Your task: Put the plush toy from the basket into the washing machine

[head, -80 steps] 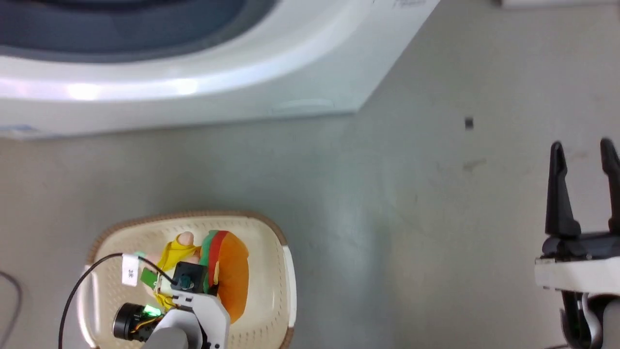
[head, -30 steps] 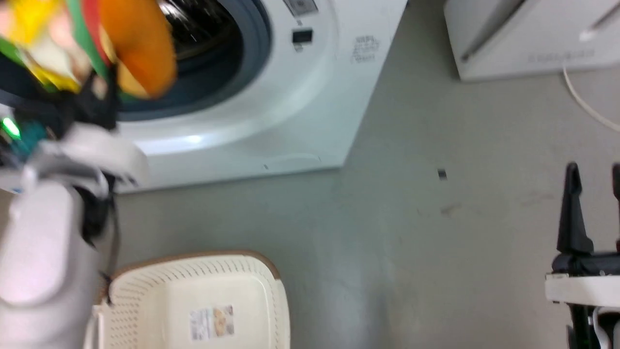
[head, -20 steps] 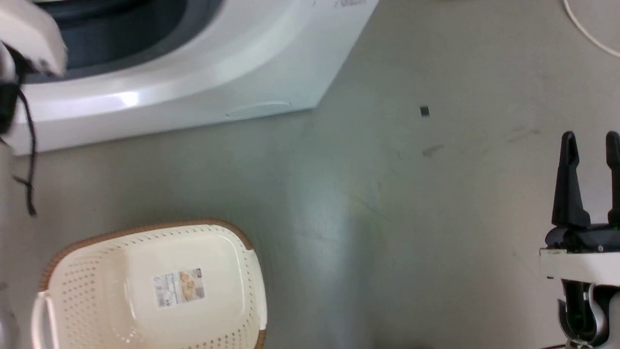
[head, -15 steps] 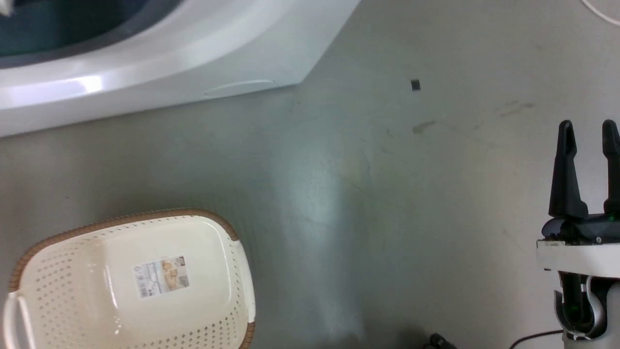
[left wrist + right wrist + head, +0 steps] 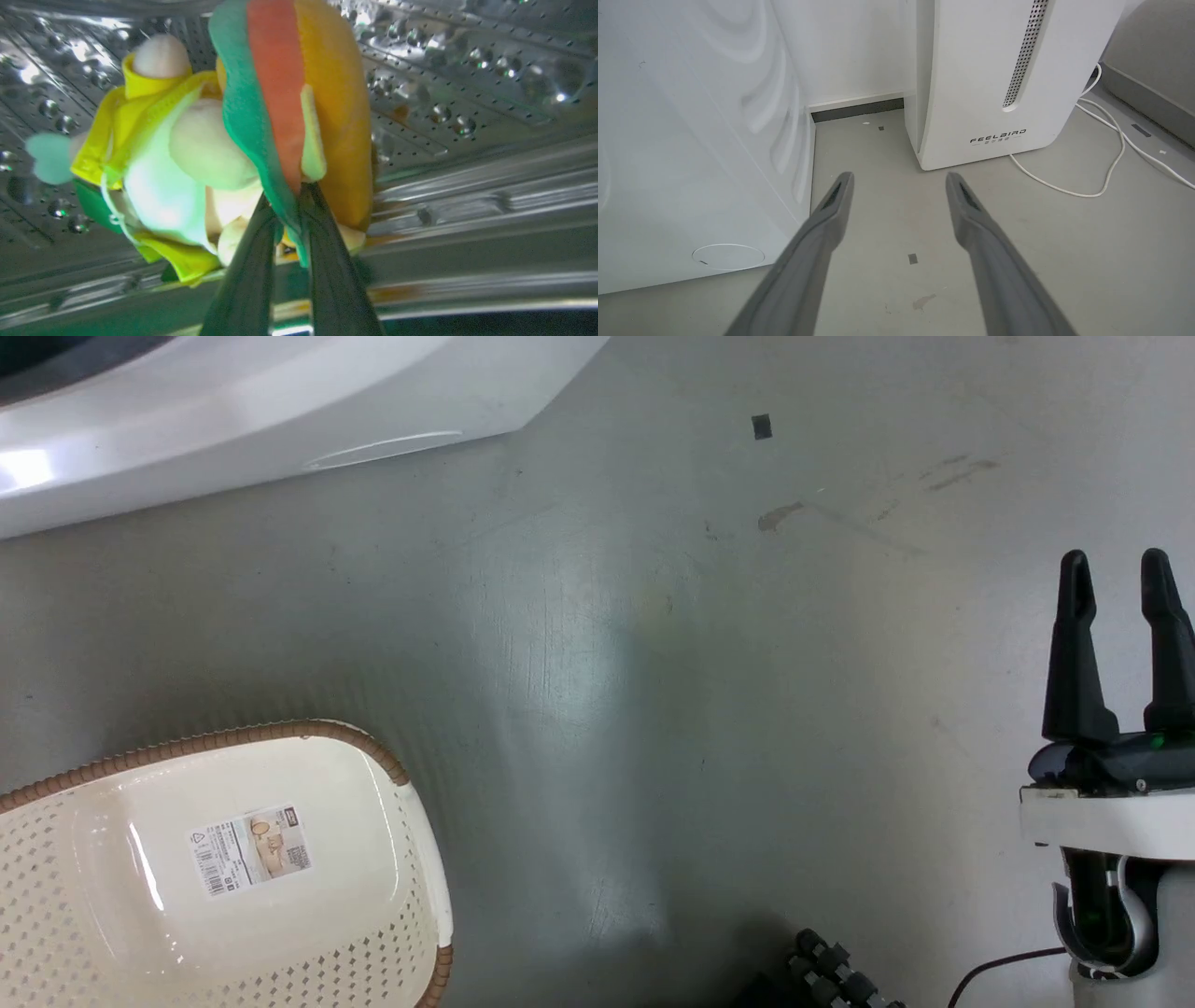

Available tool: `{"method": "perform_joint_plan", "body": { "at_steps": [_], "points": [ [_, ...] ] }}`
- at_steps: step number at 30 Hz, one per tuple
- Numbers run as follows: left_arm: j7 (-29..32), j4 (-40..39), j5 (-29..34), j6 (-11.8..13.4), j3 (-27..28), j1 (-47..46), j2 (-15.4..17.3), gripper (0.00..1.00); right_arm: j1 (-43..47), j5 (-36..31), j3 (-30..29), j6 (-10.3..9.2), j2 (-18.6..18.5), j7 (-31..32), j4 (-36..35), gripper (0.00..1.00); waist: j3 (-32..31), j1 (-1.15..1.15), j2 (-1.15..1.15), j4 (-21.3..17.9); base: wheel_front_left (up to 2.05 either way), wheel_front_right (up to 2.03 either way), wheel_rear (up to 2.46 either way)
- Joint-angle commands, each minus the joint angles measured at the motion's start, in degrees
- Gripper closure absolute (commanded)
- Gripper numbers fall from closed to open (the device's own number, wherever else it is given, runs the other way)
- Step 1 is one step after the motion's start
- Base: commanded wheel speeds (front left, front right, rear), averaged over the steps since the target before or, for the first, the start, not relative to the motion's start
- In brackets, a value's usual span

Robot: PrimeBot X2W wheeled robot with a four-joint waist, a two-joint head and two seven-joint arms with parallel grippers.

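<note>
Plush toy (image 5: 261,116), layers along fingers (image 5: 247,280), seemingly pinched

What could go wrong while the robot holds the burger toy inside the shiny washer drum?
1. The left end effector pinches the plush toy only by its thin green and red layers, so it could slip out early, or the felt could catch on a finger at release.
2. The toy is inside the washing machine's drum, but how deep cannot be told. If it is let go near the opening, it might tumble back out.
</note>
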Motion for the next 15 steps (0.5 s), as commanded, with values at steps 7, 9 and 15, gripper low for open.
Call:
{"method": "perform_joint_plan", "body": {
  "at_steps": [7, 9, 15],
  "points": [
    [-1.8, 2.0, -1.3, 0.0, -1.2, 2.0, -1.4, 0.0, -1.5, -1.1, -0.8, -0.05, 0.0, -0.2, 0.3, 0.0, -2.1, -0.01, 0.0, 1.7, 0.0, 0.0, 0.0],
    [-3.7, 2.3, -1.9, -0.1, -1.2, 3.2, -1.9, 0.0, -1.4, -1.7, -1.3, -0.05, 0.0, -0.2, 0.3, 0.0, -3.6, -0.01, 0.0, 2.4, 0.0, 0.0, 0.0],
    [-10.8, 3.6, -3.9, -0.4, -2.1, 8.9, -3.9, 0.0, 0.0, -4.3, -2.9, -0.05, 0.0, -0.2, 0.5, 0.0, -10.4, -0.01, 0.0, 5.2, 0.0, 0.0, 0.0]
  ]
}}
